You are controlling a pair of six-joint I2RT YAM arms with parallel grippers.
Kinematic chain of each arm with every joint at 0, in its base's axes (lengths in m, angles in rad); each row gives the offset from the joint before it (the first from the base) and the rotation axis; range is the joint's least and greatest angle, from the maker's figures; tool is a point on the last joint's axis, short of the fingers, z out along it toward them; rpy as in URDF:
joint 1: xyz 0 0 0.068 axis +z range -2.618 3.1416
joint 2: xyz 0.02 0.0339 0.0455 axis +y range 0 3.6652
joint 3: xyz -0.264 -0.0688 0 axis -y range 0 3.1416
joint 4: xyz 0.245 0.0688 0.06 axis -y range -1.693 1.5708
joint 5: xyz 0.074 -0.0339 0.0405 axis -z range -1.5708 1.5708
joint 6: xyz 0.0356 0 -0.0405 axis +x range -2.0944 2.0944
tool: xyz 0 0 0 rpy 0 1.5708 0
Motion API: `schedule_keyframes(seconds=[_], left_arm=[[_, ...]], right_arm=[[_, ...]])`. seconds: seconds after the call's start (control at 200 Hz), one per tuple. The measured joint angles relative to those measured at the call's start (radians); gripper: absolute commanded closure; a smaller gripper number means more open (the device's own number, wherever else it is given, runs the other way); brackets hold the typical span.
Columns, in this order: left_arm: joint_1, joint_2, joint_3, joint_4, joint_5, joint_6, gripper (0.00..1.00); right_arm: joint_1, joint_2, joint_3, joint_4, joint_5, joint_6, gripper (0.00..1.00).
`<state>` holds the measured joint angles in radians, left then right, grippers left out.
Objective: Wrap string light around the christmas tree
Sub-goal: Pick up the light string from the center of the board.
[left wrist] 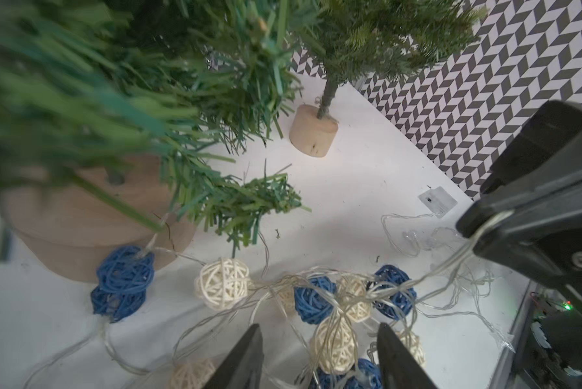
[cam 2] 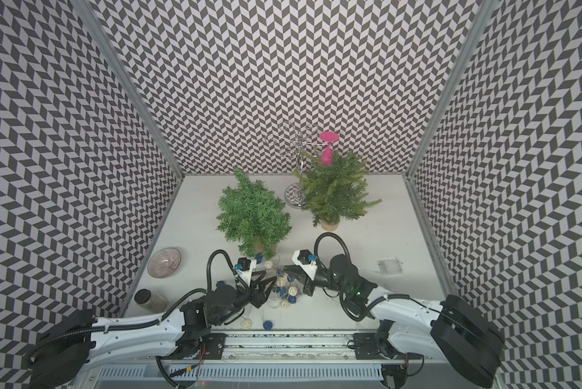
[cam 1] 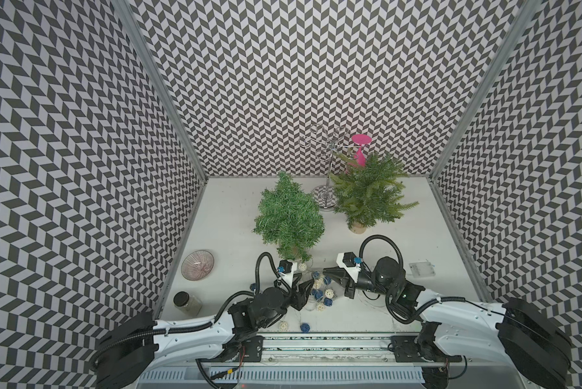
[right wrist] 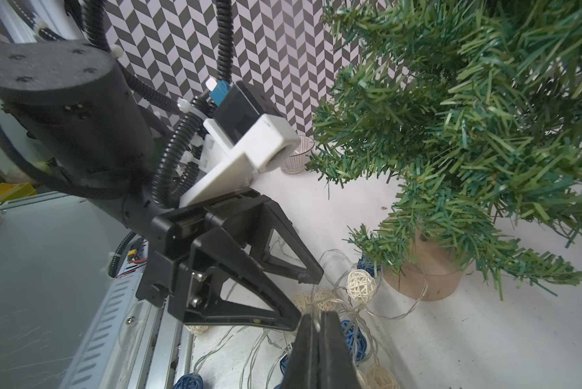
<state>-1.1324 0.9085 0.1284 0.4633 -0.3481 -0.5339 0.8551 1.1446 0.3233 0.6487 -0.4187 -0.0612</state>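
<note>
Pinching string light [left wrist: 314, 299] wire: right end effector [left wrist: 463, 229]; left end effector [left wrist: 319, 328] parted, just above it.

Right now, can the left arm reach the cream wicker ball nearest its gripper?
Probably yes: the open left gripper frames the cream ball, nothing between; the tangled string light may snag.

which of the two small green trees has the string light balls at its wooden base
The darker, bushier tree nearer the front: the blue-and-cream wicker-ball string light lies at its base. The paler, feathery tree has none.
</note>
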Motion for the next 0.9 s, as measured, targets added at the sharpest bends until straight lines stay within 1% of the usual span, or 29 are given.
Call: schedule_keyframes(seconds=[0.11,0.14,0.225,0.295,0.37,0.421,0.431,0.531,0.591,0.661,0.816,0.901], left_arm=[[0.004,0.043,0.002,0.036,0.032,-0.007,0.45],[0.006,0.059,0.004,0.043,0.035,-0.008,0.47],[0.010,0.117,0.009,0.072,0.048,-0.005,0.58],[0.021,0.172,0.016,0.096,0.068,-0.012,0.61],[0.043,0.228,0.025,0.119,0.101,-0.020,0.76],[0.058,0.249,0.034,0.127,0.123,-0.015,0.97],[0.061,0.253,0.035,0.130,0.127,-0.010,1.00],[0.074,0.238,0.046,0.138,0.160,-0.011,1.00],[0.074,0.183,0.046,0.126,0.167,-0.013,1.00],[0.074,0.070,0.048,0.079,0.159,-0.022,1.00],[0.076,-0.296,0.051,-0.099,0.094,-0.063,1.00],[0.080,-0.460,0.052,-0.205,0.051,-0.077,1.00]], right_arm=[[0.000,0.009,0.000,0.000,-0.002,0.000,1.00],[0.000,0.009,0.000,0.000,-0.003,0.000,1.00],[0.000,0.010,0.000,0.003,-0.011,0.000,1.00],[0.000,0.010,0.000,0.003,-0.016,0.001,1.00],[0.000,0.010,0.000,0.003,-0.016,0.001,1.00],[0.000,0.015,0.000,0.008,-0.016,0.001,1.00],[0.000,0.016,0.000,0.008,-0.016,0.001,1.00],[0.000,0.037,-0.001,0.011,-0.012,0.001,1.00],[-0.001,0.041,-0.009,0.018,0.006,0.002,1.00],[-0.005,0.041,-0.027,0.033,0.031,0.006,1.00],[-0.023,0.036,-0.055,0.040,0.087,0.024,1.00],[-0.032,0.034,-0.060,0.042,0.102,0.034,1.00]])
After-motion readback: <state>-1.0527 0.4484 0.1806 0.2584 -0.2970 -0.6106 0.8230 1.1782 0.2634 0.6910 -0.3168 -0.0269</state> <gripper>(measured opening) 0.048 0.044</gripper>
